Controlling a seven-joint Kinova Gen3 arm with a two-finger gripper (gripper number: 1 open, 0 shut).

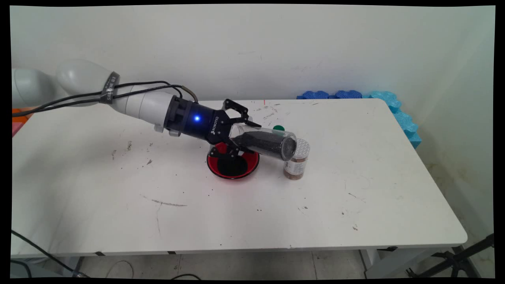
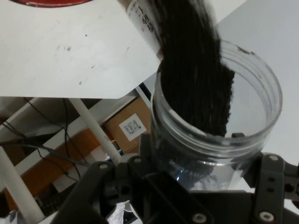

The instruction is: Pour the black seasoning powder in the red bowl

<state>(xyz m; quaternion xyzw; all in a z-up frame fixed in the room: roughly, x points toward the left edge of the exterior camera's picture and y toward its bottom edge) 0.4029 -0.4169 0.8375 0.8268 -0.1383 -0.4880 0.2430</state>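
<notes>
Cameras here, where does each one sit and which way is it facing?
Main view: fixed above the table's near side, looking across the white table to the wall; white arm, black gripper.
Hand view: on the hand, looking along the gripper; black linkage shows.
Shared: clear plastic jar of black grains, red bowl.

I see the hand [image 1: 236,130] as matt black plastic or metal with small bright screws, clamped on a jar [image 1: 262,142] of clear, glossy plastic; I can see coarse black grains through its wall. Under the jar sits a bowl [image 1: 232,163], glossy red, looking like smooth plastic. Just right of the bowl stands a shaker [image 1: 296,161], clear plastic with a paper label and a perforated pale lid. The surface [image 1: 236,213] is smooth white laminate, scuffed and smudged. Behind the jar lies a green cap [image 1: 278,127], plain plastic. At the surface's far right edge are blue foam [image 1: 398,110] pieces, matt.
</notes>
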